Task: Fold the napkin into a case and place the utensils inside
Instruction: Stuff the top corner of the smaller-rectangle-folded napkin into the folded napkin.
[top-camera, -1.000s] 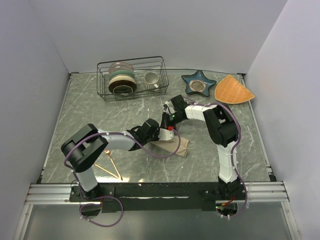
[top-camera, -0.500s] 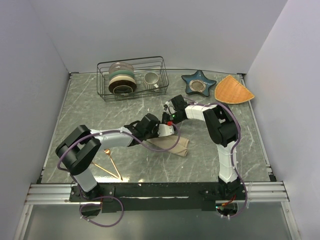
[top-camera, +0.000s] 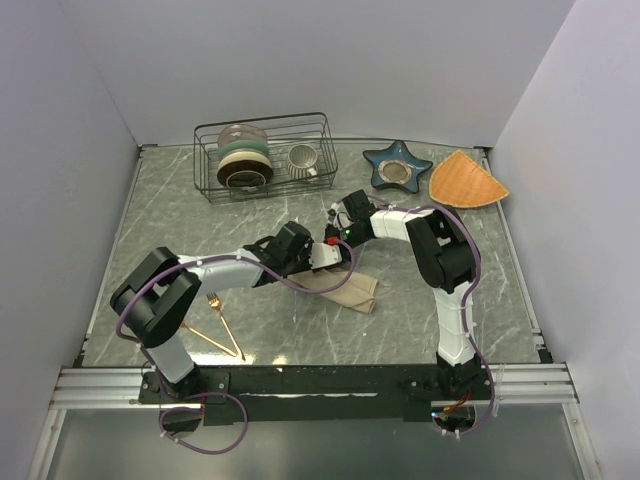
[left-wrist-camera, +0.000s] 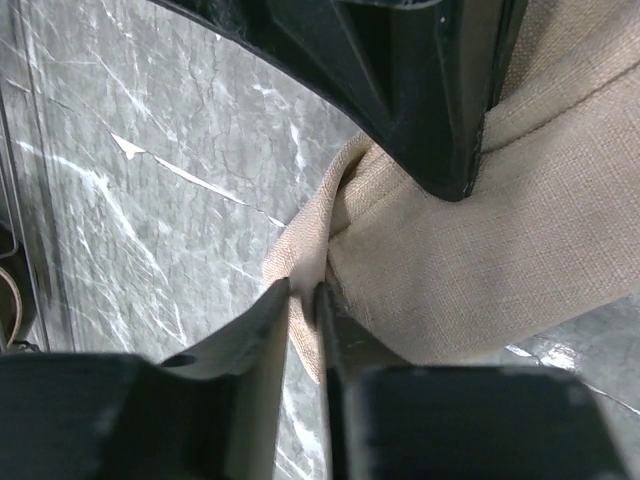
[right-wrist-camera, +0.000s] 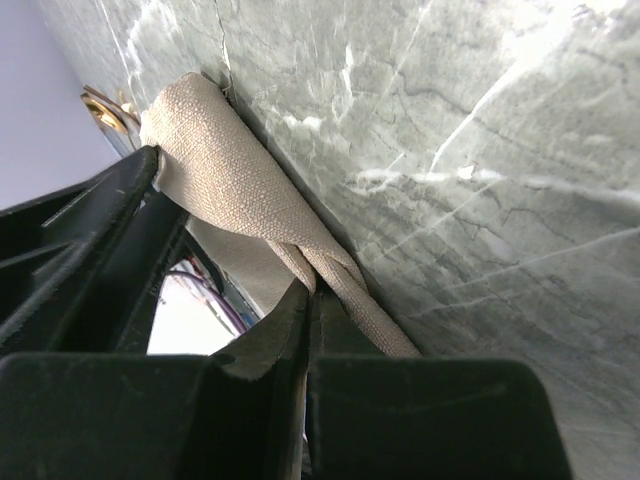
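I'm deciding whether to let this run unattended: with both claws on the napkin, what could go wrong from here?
The left claw pinches only a thin edge of the napkin, so it may slip free. The cloth is folded over and pinched at an edge at the right claw, so the fold may come out bunched. The gold utensils lie close by the left arm's elbow; a swing could knock them.

Grey marbled table between plain pale walls
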